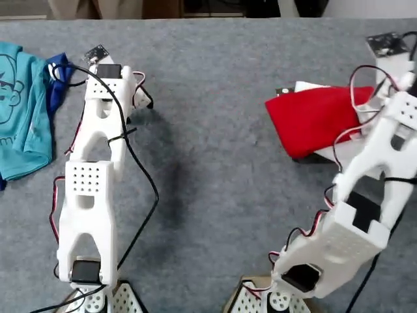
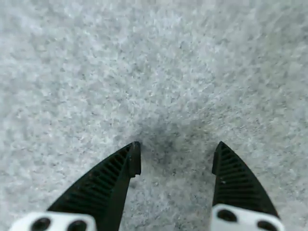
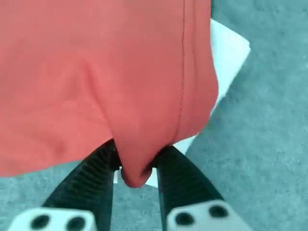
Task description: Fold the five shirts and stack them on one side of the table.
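One red shirt [image 1: 316,117], folded, lies at 2 o'clock on the table [image 1: 215,130] atop a white shirt [image 3: 230,48]. Its long axis runs roughly 9-to-3, gripped end toward 3. The right gripper [image 3: 137,163] is clenched on that edge. The left gripper [image 2: 175,159] hangs released over bare table. Judged step: stacking. The next move calls for a clean release.

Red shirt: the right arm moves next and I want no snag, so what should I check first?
1. Right gripper shut on red shirt edge: ok.
2. That shirt resting on white cloth: ok.
3. Left gripper open over bare table: ok.
4. Teal shirt and blue shirt on the stack: not ok, they lie at the opposite side.
5. Shirt part behind the arm lying flat: cannot tell.
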### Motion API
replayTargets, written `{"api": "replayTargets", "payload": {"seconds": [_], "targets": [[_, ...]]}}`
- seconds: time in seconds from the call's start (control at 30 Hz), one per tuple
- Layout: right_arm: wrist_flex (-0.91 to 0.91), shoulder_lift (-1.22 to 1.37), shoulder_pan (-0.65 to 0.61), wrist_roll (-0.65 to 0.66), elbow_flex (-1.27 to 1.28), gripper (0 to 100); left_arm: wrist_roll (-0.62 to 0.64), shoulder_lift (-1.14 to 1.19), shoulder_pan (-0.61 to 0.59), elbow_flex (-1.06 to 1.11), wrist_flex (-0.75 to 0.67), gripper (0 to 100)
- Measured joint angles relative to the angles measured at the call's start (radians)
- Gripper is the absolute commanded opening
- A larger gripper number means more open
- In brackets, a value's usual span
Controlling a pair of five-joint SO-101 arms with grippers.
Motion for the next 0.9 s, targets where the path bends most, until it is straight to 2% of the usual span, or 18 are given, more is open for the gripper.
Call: {"api": "replayTargets", "payload": {"seconds": [0.27,0.53,0.67,0.8,0.9], "targets": [[-0.017,0.000,0.021,0.008,0.000,1.6,0.000,0.014,0.000,-0.017,0.000,25],[-0.017,0.000,0.021,0.037,0.000,25.8,-0.032,0.014,0.000,-0.017,0.000,25],[0.006,0.000,0.035,0.037,-0.032,25.4,-0.051,0.014,0.005,-0.023,0.000,25],[0.071,-0.054,0.055,0.037,-0.126,25.4,-0.172,0.014,0.014,-0.100,0.005,25],[0.129,-0.086,0.066,0.037,-0.193,25.4,-0.189,0.014,0.017,-0.175,0.066,25]]}}
